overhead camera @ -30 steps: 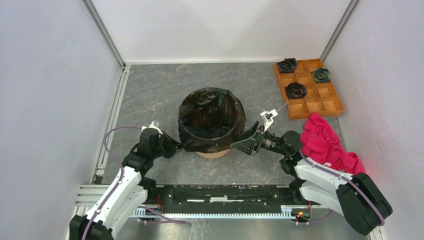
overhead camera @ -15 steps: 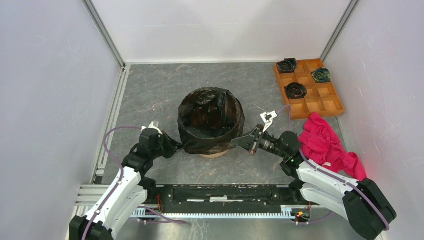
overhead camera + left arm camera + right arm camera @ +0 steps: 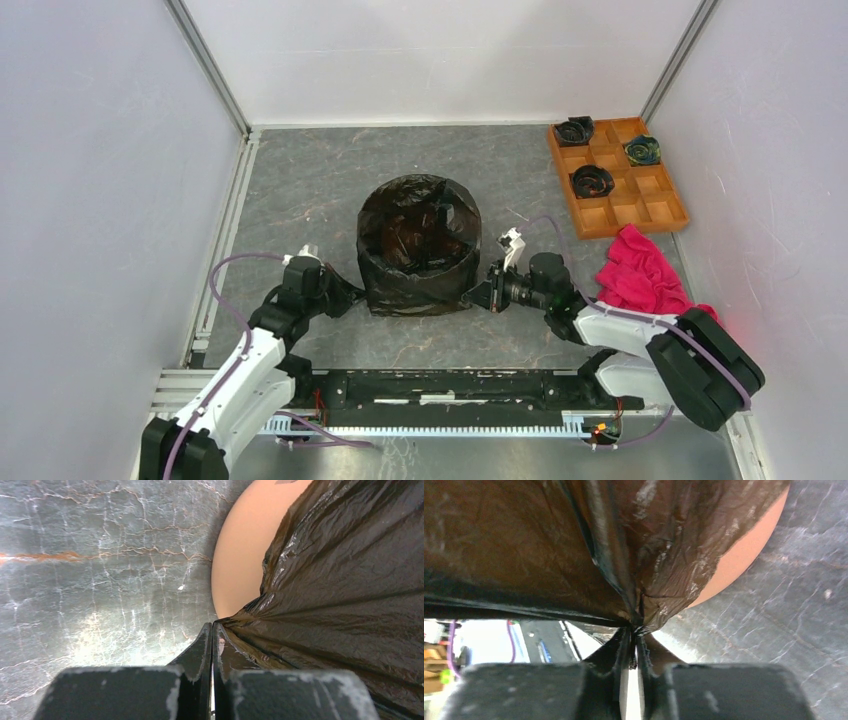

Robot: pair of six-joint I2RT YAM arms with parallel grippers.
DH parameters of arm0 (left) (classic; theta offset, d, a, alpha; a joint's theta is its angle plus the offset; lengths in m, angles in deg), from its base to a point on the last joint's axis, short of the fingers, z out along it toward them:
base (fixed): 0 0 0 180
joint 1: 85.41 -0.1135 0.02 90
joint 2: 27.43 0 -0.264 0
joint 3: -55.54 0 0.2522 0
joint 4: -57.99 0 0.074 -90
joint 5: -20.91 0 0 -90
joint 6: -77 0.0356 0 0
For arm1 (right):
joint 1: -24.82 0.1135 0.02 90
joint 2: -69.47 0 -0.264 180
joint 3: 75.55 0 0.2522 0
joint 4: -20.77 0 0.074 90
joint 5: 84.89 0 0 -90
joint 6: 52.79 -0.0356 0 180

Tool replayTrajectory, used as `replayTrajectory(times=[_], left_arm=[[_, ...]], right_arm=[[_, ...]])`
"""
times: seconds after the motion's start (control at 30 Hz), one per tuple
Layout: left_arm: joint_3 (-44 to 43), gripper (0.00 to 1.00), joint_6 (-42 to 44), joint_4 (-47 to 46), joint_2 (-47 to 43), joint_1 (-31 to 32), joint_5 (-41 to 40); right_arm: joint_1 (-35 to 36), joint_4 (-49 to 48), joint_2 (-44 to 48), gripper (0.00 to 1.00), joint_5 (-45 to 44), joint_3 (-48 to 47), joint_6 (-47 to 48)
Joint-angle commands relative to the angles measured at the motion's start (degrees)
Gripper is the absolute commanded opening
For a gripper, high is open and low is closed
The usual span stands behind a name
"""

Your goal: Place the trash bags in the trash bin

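trash bags [image 3: 420, 250] pulled lower, right fingers [image 3: 618, 652] now clamped

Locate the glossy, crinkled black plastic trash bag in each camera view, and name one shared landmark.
Top external: black trash bag at centre.
Left wrist: right half, pinched by the shut left gripper.
Right wrist: upper left, pinched by the shut right gripper.
Shared landmark: grey veined stone tabletop.

Orange compartment tray [image 3: 655, 208] far right, three coiled rolls [image 3: 591, 181] inside; pink cloth [image 3: 640, 275] beside
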Motion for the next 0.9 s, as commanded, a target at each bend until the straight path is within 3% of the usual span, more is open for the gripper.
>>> replayTrajectory(times=[0.0, 0.27, 0.37, 0.43, 0.57, 0.73, 0.87], left_arm=[[-2.9, 0.02, 2.7, 1.0, 0.4, -0.1, -4.0], [-6.4, 0.24, 1.1, 9.3, -6.9, -0.1, -10.4], [-8.5, 0.42, -0.3, 11.8, -10.1, -0.1, -12.8], [-10.7, 0.58, -0.2, 14.3, -12.1, -0.1, -15.2], [-18.1, 0.80, 3.3, 20.8, -15.0, -0.1, -23.0], [-27.3, 0.92, 9.5, 24.6, -17.4, -0.1, -29.3], [-32.5, 0.96, 15.3, 22.5, -17.0, -0.1, -29.4]], right_arm=[[0.3, 7.6, -1.1, 0.22, -2.7, -6.1, 8.4], [0.2, 29.7, 8.1, 0.66, -14.7, -9.1, 19.1], [0.2, 36.6, 8.9, 0.78, -19.2, -12.3, 23.2], [0.2, 41.1, 8.7, 0.83, -22.3, -15.2, 25.4], [0.2, 47.4, 7.2, 0.93, -27.7, -20.8, 28.0], [0.2, 46.0, 6.1, 0.98, -30.4, -23.0, 29.0], [0.2, 38.7, 2.8, 0.98, -21.8, -23.2, 29.7]])
